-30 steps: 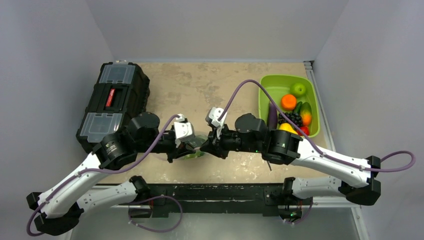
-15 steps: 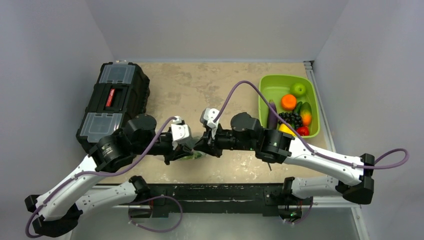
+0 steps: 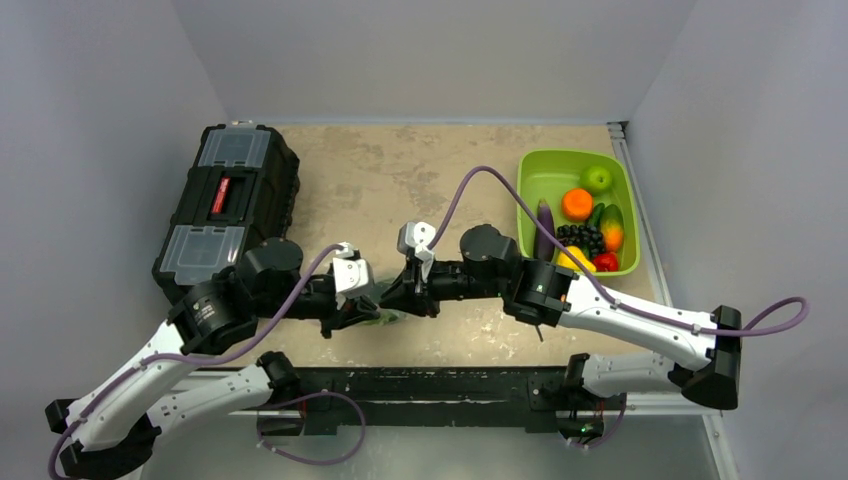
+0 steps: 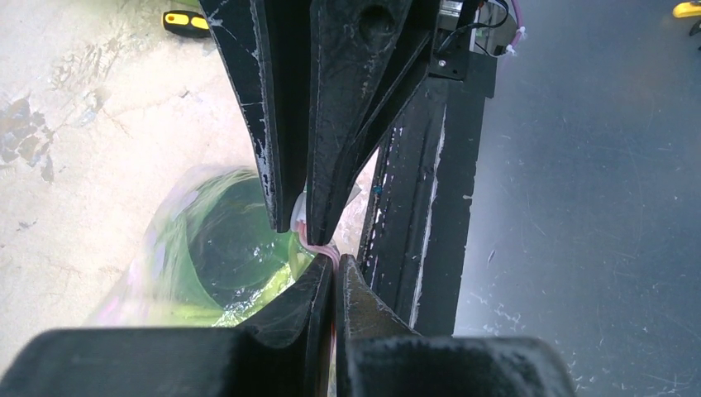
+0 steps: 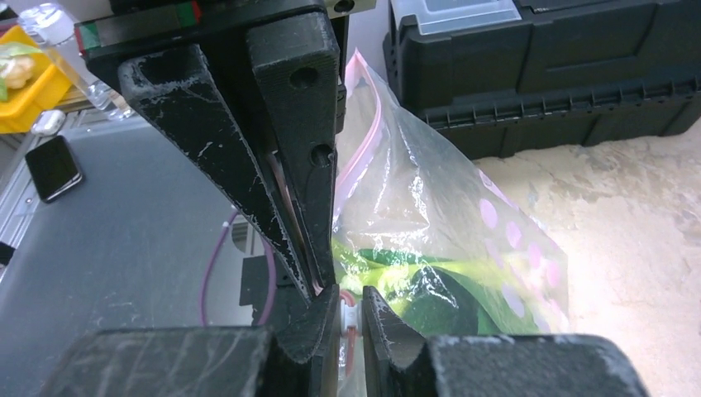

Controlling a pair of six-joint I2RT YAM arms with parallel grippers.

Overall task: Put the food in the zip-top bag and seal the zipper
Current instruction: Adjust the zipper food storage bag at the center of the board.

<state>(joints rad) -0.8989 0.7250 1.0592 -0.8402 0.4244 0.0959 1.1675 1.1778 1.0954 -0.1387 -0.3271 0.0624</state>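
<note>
As you look down from the top view, table (image 3: 400, 170): tan, mottled surface. Both arms reach in over its near edge and meet near the middle.
Black toolbox (image 3: 225, 205): lid down, at the far left of the table, well apart from the bag.
Lime-green bin (image 3: 545, 172): at the far right. It holds round fruits (image 3: 577, 203) and a purple eggplant (image 3: 544, 228).
Zip-top bag (image 5: 430, 215): clear plastic with pink dots. You find it between the two grippers, close to the near edge of the table, with its mouth edge held up and its body sagging toward the table.
Food (image 5: 434, 310): dark green leaves inside the bag, low in its body. You see them only through the plastic.
Left gripper (image 4: 335, 265): fingers pressed together, pinching the zipper.
Right gripper (image 5: 349, 296): fingers nearly together, pinching the same strip. Its tips sit just beside the left gripper's tips.
Zipper (image 5: 365, 153): thin pale-pink strip running from the pinch point along the mouth of the bag. You cannot tell whether it is sealed along its full length.
</note>
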